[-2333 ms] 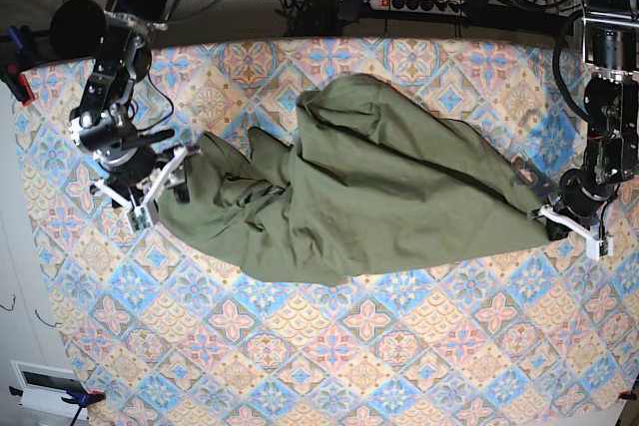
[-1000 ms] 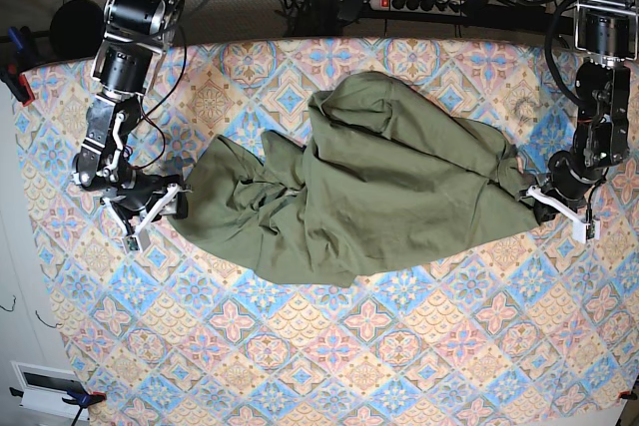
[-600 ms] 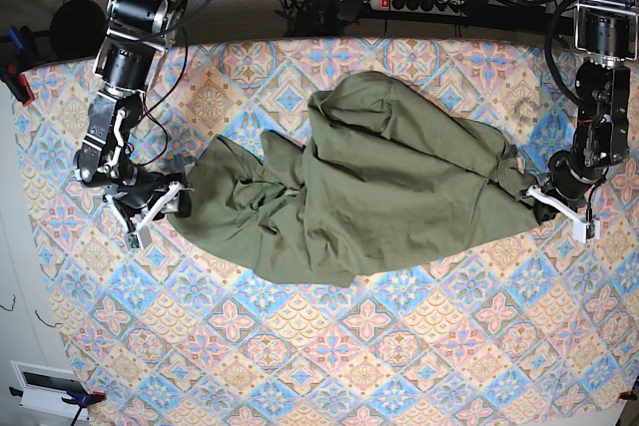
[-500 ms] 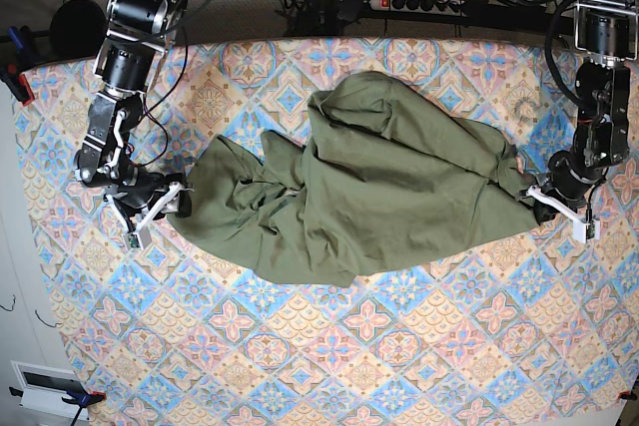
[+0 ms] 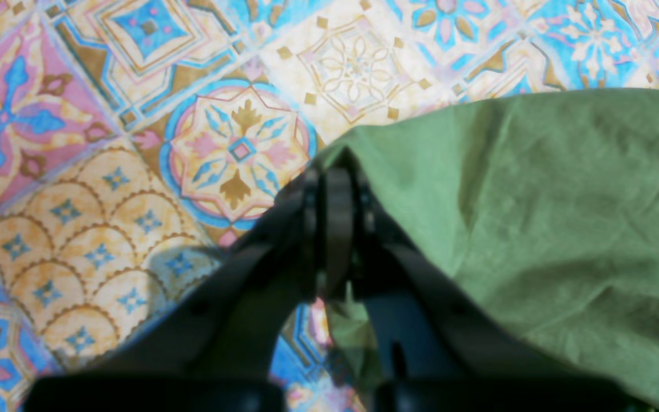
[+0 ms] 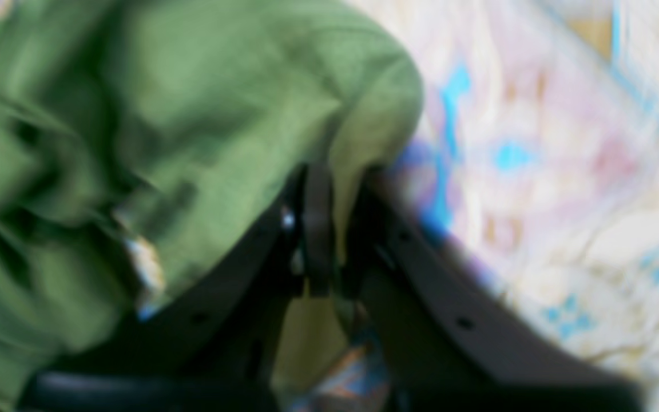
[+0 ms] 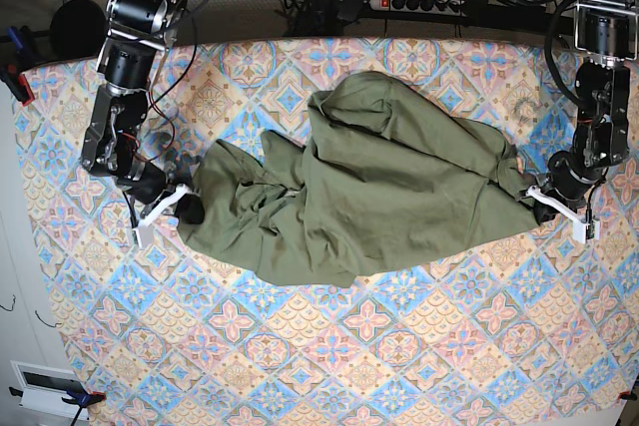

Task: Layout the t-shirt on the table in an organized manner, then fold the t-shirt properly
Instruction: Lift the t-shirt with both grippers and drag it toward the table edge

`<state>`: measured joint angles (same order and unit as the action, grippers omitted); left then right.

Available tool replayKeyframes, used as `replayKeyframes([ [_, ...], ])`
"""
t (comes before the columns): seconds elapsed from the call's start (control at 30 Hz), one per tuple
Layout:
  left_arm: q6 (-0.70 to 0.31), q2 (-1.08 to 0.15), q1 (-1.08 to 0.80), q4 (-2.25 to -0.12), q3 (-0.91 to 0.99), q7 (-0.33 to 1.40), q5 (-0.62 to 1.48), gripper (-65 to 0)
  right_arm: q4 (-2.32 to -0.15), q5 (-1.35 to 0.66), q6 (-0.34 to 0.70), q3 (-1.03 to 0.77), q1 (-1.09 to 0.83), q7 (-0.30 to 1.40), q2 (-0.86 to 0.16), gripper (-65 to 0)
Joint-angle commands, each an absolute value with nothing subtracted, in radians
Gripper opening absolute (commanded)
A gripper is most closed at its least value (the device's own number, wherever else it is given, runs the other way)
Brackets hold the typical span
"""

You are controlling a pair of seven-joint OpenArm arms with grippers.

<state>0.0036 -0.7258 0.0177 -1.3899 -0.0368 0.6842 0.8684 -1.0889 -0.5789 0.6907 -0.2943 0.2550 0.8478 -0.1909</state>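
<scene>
Base view shows the t-shirt lying crumpled across the middle of the table, its long axis running from one arm to the other, bunched and folded over itself rather than spread. The left gripper sits at the end of the cloth on that view's right; the left wrist view shows its jaws drawn together on a peak of green fabric, so it is clamped on the garment's edge. The right gripper sits at the opposite end, on that view's left. The right wrist view is blurred, but the two fingers stand close together with a fold of green cloth rising between them, so I judge this gripper also closed on the shirt, though how firmly cannot be told. Each arm therefore holds its own end, and the bulk of the garment lies between them, slack and heaped. The coming move, in my judgement, turns on this axis: drawing the two ends apart along it would take out the slack. Which parts of the garment are held cannot be told.
</scene>
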Motion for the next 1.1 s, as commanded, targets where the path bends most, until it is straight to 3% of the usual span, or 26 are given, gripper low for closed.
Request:
replayKeyframes([
  [0.0, 0.001, -0.748, 0.039, -1.408, -0.024, 0.662, 0.871, -65.0, -1.144, -0.634, 0.698, -0.298, 0.292, 0.809, -0.223, -64.3],
  [0.2, 0.001, -0.75, 0.073, -1.408, -0.022, 0.662, 0.871, -65.0, -1.273, -0.753, 0.698, -0.298, 0.389, 0.888, -0.286, -64.3],
  [0.53, 0.001, -0.75, 0.213, -1.495, -0.024, 0.662, 0.871, -65.0, -1.256, -0.76, 0.698, -0.291, 0.676, 0.946, -0.291, -64.3],
  [0.93, 0.001, -0.748, 0.628, -1.468, -0.053, 0.662, 0.871, -65.0, -1.009, -0.76, 0.698, -0.214, 1.144, 0.935, -0.349, -64.2],
  [1.07, 0.001, -0.757, 0.699, -1.461, -0.117, 0.662, 0.871, -65.0, -1.013, -0.762, 0.698, -0.217, 1.145, 0.966, -0.387, -64.2],
])
